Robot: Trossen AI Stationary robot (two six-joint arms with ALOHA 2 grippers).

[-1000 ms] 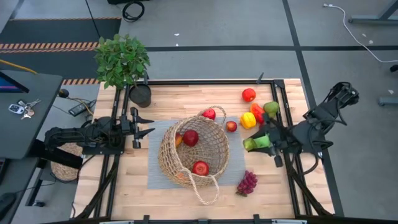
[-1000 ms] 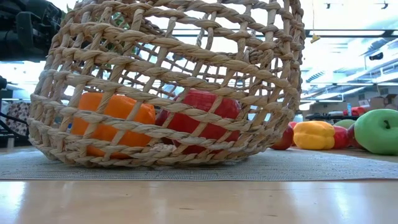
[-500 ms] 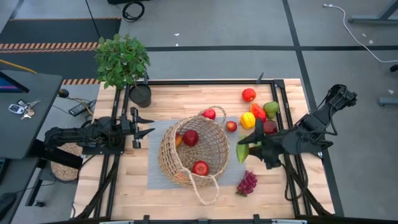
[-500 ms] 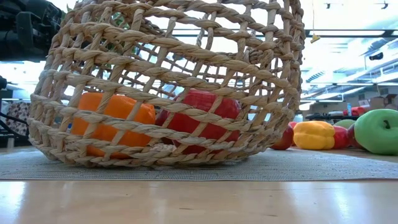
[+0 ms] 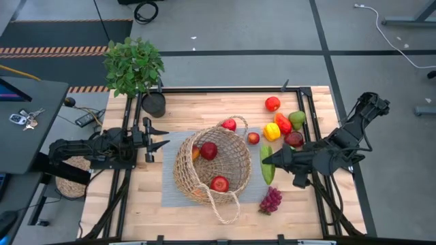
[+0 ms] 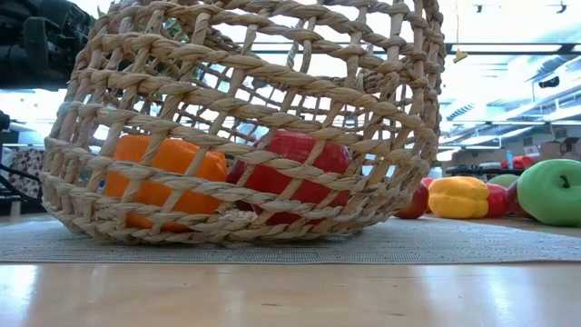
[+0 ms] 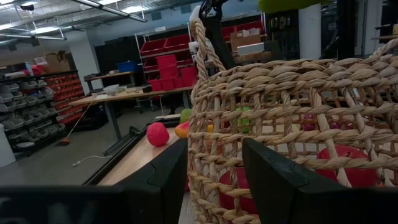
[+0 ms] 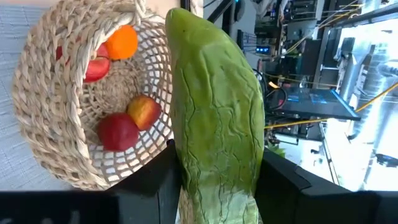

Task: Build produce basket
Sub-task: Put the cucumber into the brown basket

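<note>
The tan woven basket (image 5: 212, 169) stands upright on a grey mat (image 5: 170, 194), mouth facing up. Inside it are red apples (image 5: 209, 150), an orange pepper (image 6: 163, 177) and a red pepper (image 6: 295, 168). My right gripper (image 5: 274, 162) hangs just right of the basket, shut on a green cucumber (image 5: 266, 164). More produce rests on the table at the far right: a yellow pepper (image 5: 272, 131), a green apple (image 5: 297, 119) and red fruits (image 5: 272, 103). Purple grapes (image 5: 270, 200) lie near the mat's corner. My left gripper (image 5: 160, 136) waits open at the left. My right gripper pinches the cucumber about its middle (image 8: 214, 186) between its two fingers (image 8: 155, 180). The fingers come from the table's right, slanting a little downward, and lie across the cucumber. The cucumber is lifted clear above the mat's right edge, its length running from far to near.
A potted leafy plant (image 5: 135, 64) in a black pot (image 5: 154, 104) stands at the far left corner. A metal frame (image 5: 313, 92) edges the table. Bare wood lies along the near edge, left and right of the mat.
My right gripper has moved toward the basket and the near edge, sinking slightly, and has rolled about its own axis. The cucumber, still held, has turned from pointing at the basket to lying far-to-near beside it.
</note>
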